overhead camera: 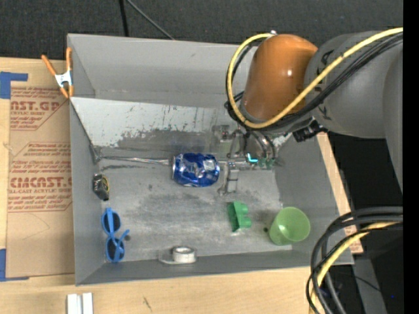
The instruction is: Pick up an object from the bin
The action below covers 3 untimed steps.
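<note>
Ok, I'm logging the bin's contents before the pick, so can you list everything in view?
crumpled can: 1, blue and white, bin's middle, just left of the gripper
small block: 1, green, near side of the gripper
cup: 1, light green, near right corner
sunglasses: 1, blue, near left corner
small dark thing: 1, blackish, left wall
flat round thing: 1, whitish, near wall
bin: 1, grey
arm: 1, grey, orange cover, from the right
gripper: 1, metal, bin's middle

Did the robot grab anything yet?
Not yet. The gripper is low in the bin, right beside the crumpled blue can in the middle. The green cup and blue sunglasses lie apart from it on the floor. Grabbing and lifting are left.
</note>
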Motion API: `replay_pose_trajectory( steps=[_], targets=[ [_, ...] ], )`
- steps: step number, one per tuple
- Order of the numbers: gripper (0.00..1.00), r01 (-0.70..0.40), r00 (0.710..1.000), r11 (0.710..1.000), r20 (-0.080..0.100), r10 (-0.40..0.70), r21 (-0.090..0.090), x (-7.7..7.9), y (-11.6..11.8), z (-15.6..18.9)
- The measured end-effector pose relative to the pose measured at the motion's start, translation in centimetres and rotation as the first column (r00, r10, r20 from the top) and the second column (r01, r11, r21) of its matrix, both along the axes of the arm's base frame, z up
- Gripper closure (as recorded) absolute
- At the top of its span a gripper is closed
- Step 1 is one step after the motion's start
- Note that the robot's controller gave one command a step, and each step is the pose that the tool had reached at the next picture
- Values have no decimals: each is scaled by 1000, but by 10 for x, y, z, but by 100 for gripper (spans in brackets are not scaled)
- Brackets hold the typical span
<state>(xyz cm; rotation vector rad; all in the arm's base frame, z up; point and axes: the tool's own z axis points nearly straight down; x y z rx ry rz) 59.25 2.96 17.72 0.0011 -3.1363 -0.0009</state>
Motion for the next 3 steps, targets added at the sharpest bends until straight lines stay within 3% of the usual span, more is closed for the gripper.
replay_pose_trajectory(
  steps=[1, 2, 3],
  targets=[
    [0, 193, 981, 981, 15, -193, 7, -3, 15, -106],
    [100, 193, 981, 981, 18, -193, 5, -2, 14, -103],
    [100, 166, 986, 986, 16, -166, 3, -10, 15, 47]
  ],
)
